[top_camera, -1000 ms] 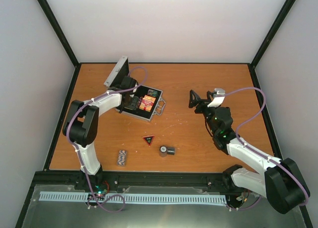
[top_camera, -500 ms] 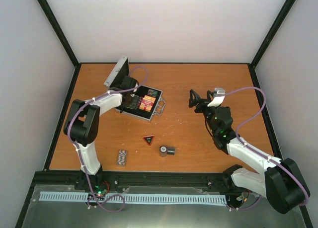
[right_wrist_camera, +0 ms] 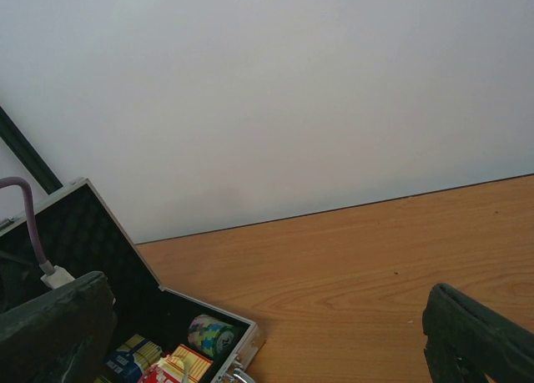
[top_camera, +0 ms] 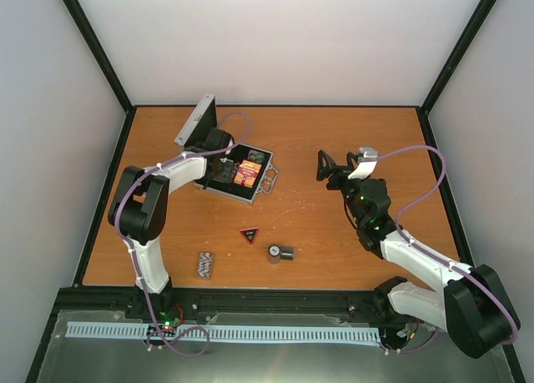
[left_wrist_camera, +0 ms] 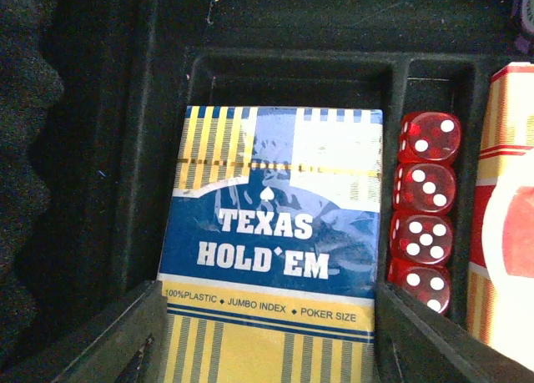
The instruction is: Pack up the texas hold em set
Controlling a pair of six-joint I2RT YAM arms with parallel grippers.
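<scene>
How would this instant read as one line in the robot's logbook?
left claw: gripping blue card box in case | right claw: open, empty | unpacked: triangle, chips

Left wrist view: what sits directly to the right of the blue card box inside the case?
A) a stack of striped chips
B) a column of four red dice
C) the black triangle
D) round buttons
B: four red dice stand in a column right beside the blue card box, white pips facing the camera.
</scene>
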